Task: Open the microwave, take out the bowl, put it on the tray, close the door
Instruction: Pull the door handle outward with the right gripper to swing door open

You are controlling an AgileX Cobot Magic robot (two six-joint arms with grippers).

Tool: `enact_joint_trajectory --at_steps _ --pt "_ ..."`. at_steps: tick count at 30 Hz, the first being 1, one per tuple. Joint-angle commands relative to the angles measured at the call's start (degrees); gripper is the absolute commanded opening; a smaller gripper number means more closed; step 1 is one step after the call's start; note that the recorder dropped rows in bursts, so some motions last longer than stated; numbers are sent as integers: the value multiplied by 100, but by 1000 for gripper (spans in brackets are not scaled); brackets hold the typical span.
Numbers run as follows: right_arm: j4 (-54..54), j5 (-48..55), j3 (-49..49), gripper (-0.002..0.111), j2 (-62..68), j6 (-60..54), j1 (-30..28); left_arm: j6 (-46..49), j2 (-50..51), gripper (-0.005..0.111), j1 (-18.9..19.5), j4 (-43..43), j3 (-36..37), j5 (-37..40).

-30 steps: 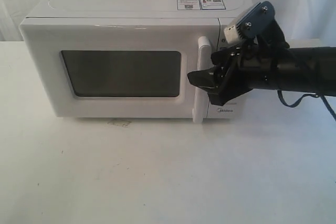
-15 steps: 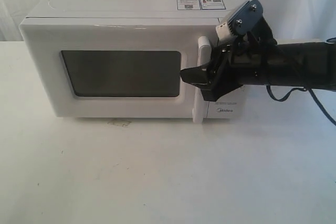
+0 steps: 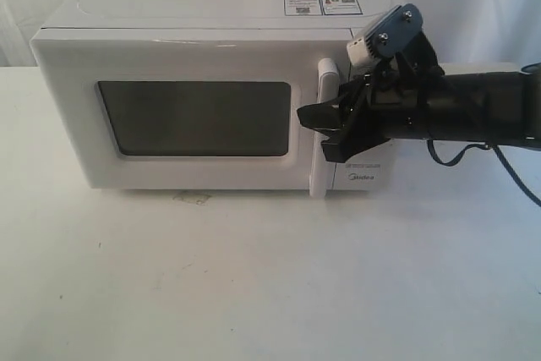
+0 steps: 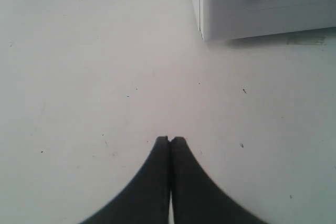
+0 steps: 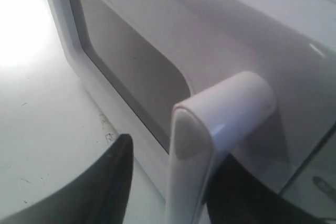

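White laminate or painted board makes up the surface (image 3: 254,285), pale and matt, flecked with small dark specks and scuffs. A faint brownish stain (image 3: 193,199) lies on it just in front of the microwave (image 3: 169,19). Behind the microwave hangs a white cloth backdrop (image 3: 482,6) with soft folds, and it closes off whatever room lies beyond.

The microwave stands on the surface toward the back, its door (image 3: 194,61) shut flush against the body. Nothing can be made out behind the door's dark window (image 3: 199,118). Two stickers (image 3: 324,3) sit on top of the microwave near its front edge, toward the handle side.

The right end effector (image 3: 313,134) reaches in from the knob side of the microwave on a black arm (image 3: 473,112). Its fingers are apart and straddle the door's tall white handle (image 3: 319,173). The right wrist view shows a gap between one finger (image 5: 118,182) and the handle.

The left end effector (image 4: 170,141) has its fingers pressed together, holding nothing. It hangs over bare surface, off the microwave's front corner on the side away from the handle.
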Motion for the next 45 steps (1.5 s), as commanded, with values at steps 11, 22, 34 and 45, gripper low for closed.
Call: enact_joint_trajectory --at_steps 11,22,34,45 --pt "-98 1178 -153 0 43 -171 -48 -5 -27 0 30 -31 14 12" --pt "-242 1703 168 0 43 -171 -48 -5 -27 0 30 -31 14 12" --pt "-819 1977 526 50 23 262 -48 -5 -27 0 30 -31 14 12" --pt "-1318 2486 526 51 -7 686 -48 -5 -27 0 30 -31 14 12"
